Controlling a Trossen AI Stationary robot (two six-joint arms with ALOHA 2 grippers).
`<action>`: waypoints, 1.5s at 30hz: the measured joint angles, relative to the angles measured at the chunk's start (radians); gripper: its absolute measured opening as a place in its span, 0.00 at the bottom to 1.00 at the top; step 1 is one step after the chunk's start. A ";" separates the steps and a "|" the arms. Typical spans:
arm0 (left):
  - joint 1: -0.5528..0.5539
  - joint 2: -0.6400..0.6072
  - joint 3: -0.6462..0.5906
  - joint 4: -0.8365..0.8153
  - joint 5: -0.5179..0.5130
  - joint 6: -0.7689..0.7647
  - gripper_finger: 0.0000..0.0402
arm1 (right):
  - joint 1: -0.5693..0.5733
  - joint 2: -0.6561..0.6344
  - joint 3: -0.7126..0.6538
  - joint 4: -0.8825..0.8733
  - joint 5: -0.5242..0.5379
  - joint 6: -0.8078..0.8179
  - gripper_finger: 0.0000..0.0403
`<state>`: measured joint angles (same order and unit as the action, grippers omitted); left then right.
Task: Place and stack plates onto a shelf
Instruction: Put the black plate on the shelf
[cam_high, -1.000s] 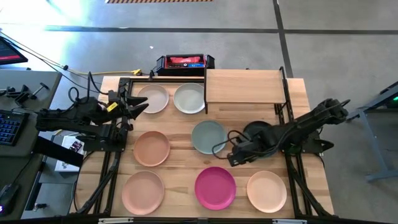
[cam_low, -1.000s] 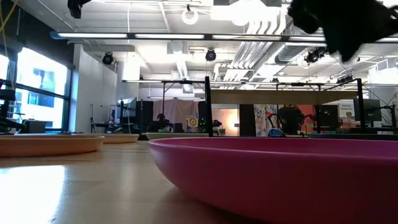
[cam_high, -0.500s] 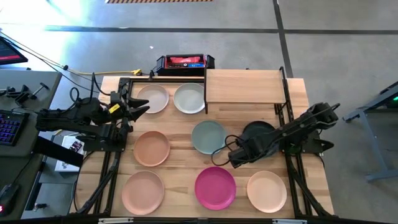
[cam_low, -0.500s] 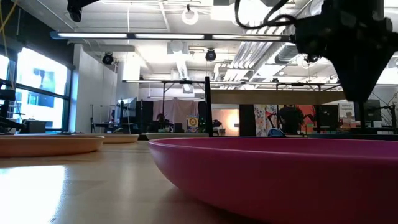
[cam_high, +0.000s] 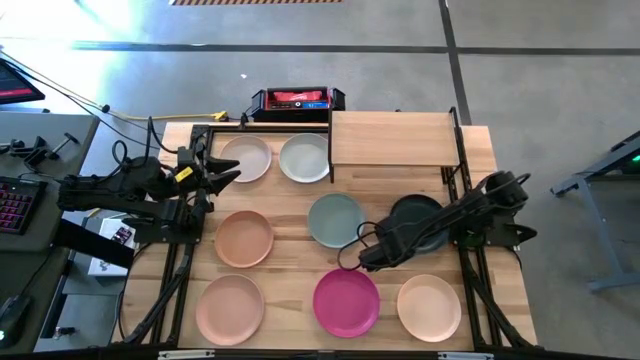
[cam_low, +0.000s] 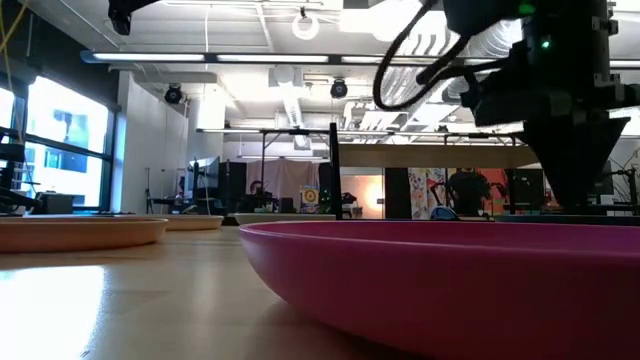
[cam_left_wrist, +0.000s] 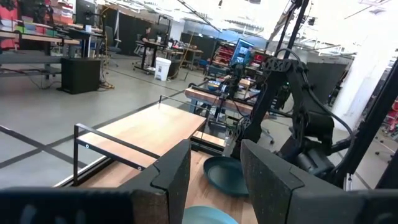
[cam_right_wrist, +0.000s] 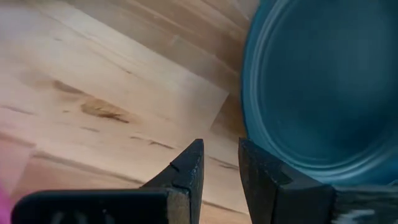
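A: Progress check. Anything on the shelf (cam_high: 395, 138) yet?

B: No. Its board shows bare in the high view, at the back of the table (cam_high: 480, 160) on the right side. All eight plates I can count lie flat on the tabletop, so as far as I can judge the task has barely begun.

A: List them.

B: Back row: white plate (cam_high: 246, 158) and pale plate (cam_high: 305, 157), just beside the shelf. Middle: peach plate (cam_high: 244, 238), sage green plate (cam_high: 335, 219), dark green plate (cam_high: 420, 215) partly under the right arm. Front: pink plate (cam_high: 229, 308), magenta plate (cam_high: 346, 301), cream plate (cam_high: 429, 306). None stacked.

A: Right gripper?

B: Right gripper (cam_high: 350, 260) is low over the table between the sage green plate and the magenta one. Its wrist view shows the fingers (cam_right_wrist: 186, 171) only slightly apart, nothing between them, bare wood below and the dark green plate's rim (cam_right_wrist: 249, 118) just beside. My guess is it's lining up on that rim.

A: Left gripper?

B: Left gripper (cam_high: 222, 172) waits at the table's left edge near the white plate. Fingers (cam_left_wrist: 171, 174) have a narrow gap, holding nothing.

A: What's left, then?

B: Everything: each plate has to be picked up, carried to the shelf and stacked.
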<state>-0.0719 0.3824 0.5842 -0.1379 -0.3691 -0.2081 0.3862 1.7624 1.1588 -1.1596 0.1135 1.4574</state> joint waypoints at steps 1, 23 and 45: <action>0.000 0.000 0.000 0.000 0.000 0.000 0.33 | -0.001 0.004 -0.003 -0.001 0.000 0.000 0.19; 0.000 0.000 0.000 -0.001 0.000 0.001 0.33 | -0.046 0.007 -0.029 -0.007 0.082 -0.052 0.19; 0.000 0.000 0.000 -0.001 0.000 0.000 0.33 | -0.066 0.113 -0.029 0.016 0.038 -0.071 0.19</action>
<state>-0.0716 0.3824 0.5842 -0.1390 -0.3691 -0.2077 0.3202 1.8750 1.1297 -1.1441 0.1514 1.3865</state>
